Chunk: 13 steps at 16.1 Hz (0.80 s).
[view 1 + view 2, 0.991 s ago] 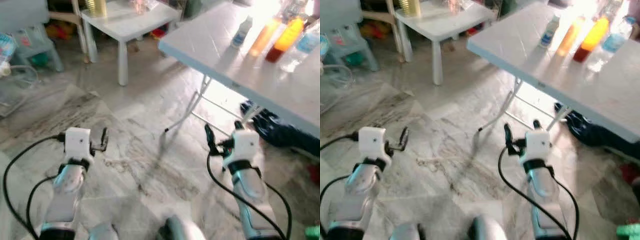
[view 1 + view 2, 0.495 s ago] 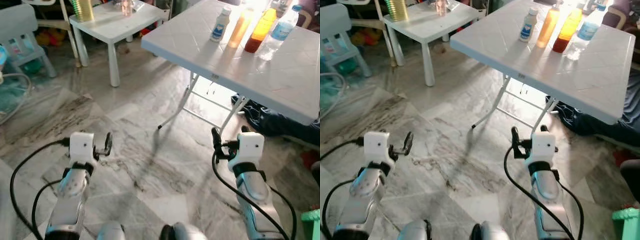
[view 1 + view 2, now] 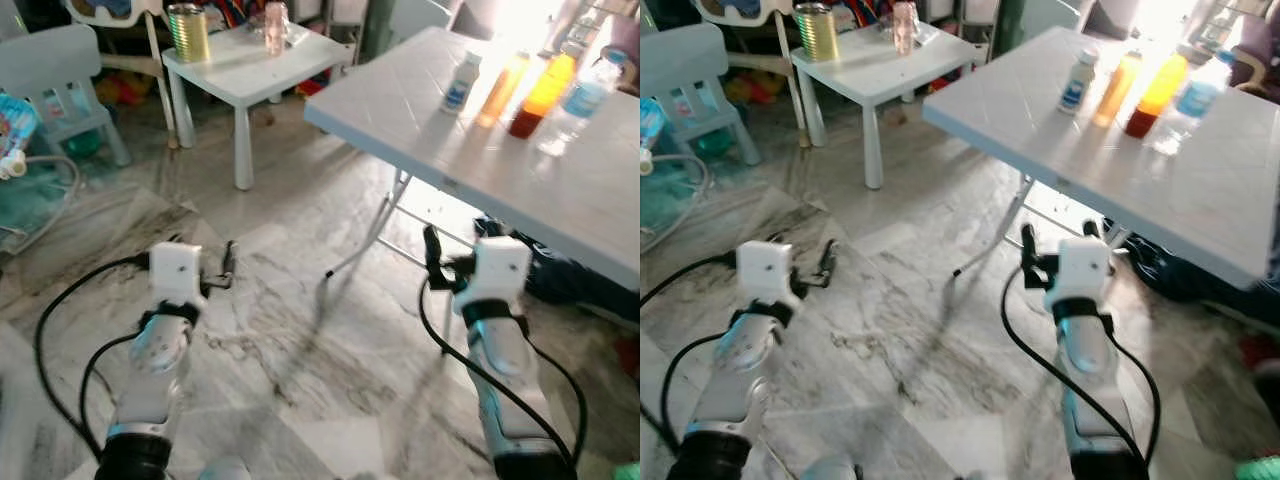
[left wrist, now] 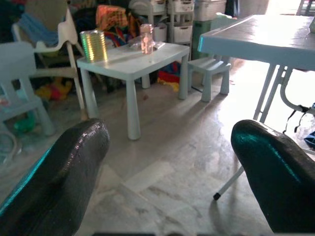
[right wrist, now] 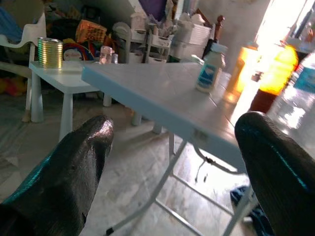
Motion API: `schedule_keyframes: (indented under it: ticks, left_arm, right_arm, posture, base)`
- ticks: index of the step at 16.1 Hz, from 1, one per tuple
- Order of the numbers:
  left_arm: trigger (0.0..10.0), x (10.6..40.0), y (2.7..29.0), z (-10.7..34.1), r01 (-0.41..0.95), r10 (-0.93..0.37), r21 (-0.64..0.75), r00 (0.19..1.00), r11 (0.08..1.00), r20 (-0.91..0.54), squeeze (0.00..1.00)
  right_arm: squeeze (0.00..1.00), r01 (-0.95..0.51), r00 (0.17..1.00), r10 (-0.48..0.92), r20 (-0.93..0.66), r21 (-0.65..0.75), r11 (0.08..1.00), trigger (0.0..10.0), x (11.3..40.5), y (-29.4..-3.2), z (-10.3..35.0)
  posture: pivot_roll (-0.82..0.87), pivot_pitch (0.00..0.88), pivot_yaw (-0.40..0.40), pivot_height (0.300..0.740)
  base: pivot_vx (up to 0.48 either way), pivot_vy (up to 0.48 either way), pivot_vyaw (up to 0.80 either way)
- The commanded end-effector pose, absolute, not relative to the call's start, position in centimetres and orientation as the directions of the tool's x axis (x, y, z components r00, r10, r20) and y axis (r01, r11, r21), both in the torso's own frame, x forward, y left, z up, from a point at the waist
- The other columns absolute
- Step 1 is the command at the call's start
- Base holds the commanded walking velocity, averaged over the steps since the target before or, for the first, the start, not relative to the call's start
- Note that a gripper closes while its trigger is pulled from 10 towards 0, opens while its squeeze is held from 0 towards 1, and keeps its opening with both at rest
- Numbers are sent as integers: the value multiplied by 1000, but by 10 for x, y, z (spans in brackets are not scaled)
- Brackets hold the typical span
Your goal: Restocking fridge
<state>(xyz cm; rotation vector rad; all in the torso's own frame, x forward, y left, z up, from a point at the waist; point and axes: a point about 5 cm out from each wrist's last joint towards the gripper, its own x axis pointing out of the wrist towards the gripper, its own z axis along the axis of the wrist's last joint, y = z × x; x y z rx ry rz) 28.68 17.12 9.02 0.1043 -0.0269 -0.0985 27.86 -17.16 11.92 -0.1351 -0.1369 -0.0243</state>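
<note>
I stand on the marble floor [image 3: 300,330] facing a white folding bench [image 3: 520,150]. Both arms are raised in front of me at about the same height, well short of the bench. My left end effector [image 4: 167,172] is spread wide and holds nothing; my right end effector [image 5: 172,172] is likewise wide apart and empty. On the far side of the bench top stand the items to stock: a small white bottle with a blue label [image 3: 461,82], an amber bottle [image 3: 501,88], an orange bottle with dark liquid at its base [image 3: 538,95], and a clear water bottle [image 3: 582,100], all upright in a close row. To my left, a low white bench [image 3: 255,65] carries a gold tin can [image 3: 187,32] and a pink cup [image 3: 275,26].
</note>
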Motion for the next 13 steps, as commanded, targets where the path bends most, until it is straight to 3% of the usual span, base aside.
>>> schedule_keyframes:
  ticks: [1, 3, 4, 6, 13]
  left_arm:
    - [10000, 287, 167, 88, 122, -125, 117, 992, 986, 10, 0]
    - [10000, 288, 166, 87, 140, -141, 122, 990, 983, 5, 0]
    - [10000, 287, 164, 84, 150, -151, 125, 989, 981, -2, 0]
    - [10000, 288, 159, 82, 171, -172, 122, 985, 978, -8, 0]
    - [10000, 290, 166, 76, 155, -152, 145, 988, 977, -31, 0]
  right_arm:
    - [0, 38, 989, -16, 144, -153, 987, 10000, 282, -170, 120]
    - [0, 77, 988, -50, 148, -186, 980, 10000, 284, -172, 117]
    - [0, 30, 993, -20, 119, -81, 996, 10000, 281, -168, 113]
    - [0, -3, 995, 7, 101, -40, 999, 10000, 279, -163, 111]
    - [0, 8, 985, -2, 170, -34, 999, 10000, 279, -171, 119]
  posture:
    - [55, 42, -59, 740]
    - [43, 47, -49, 740]
    - [43, 47, -49, 740]
    - [30, 55, -51, 740]
    - [15, 49, -42, 740]
  base:
    - [450, 0, 0]
    - [454, 0, 0]
    - [454, 0, 0]
    - [336, 0, 0]
    - [269, 0, 0]
